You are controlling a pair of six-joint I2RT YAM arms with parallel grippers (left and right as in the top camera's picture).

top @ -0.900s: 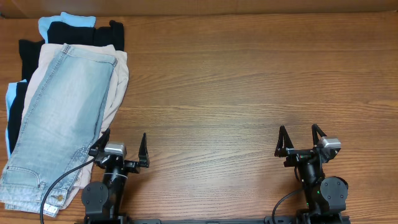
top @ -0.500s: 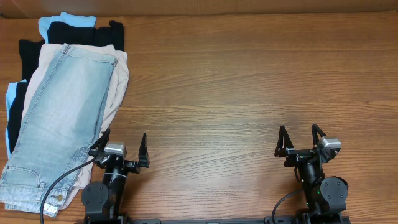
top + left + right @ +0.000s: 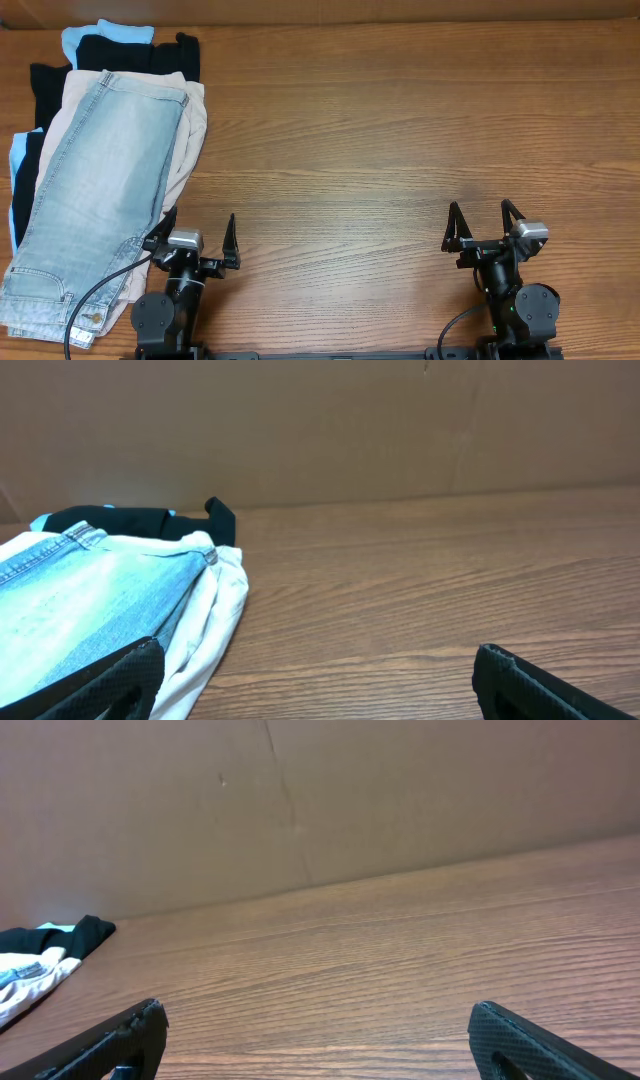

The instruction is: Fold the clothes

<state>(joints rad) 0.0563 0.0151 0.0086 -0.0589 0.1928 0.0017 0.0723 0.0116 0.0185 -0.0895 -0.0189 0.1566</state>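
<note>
Overhead: the denim shorts [image 3: 95,200] lie flat atop a garment pile [image 3: 192,125] at the frame's left edge on the wooden surface [image 3: 400,130]. The left jaws and right jaws, at the bottom, are spread and empty. 
Left wrist: shorts at lower left. 
Right wrist: pile's edge far left.

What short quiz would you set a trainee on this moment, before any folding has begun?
1. True or false: the denim shorts lie on top of the beige shorts.
2. Which gripper stands nearer the denim shorts? A) left gripper B) right gripper C) both equally near
3. Fill in: both grippers hold nothing, and their jaws stand ____.
Key: 1 true; 2 A; 3 open.
</note>
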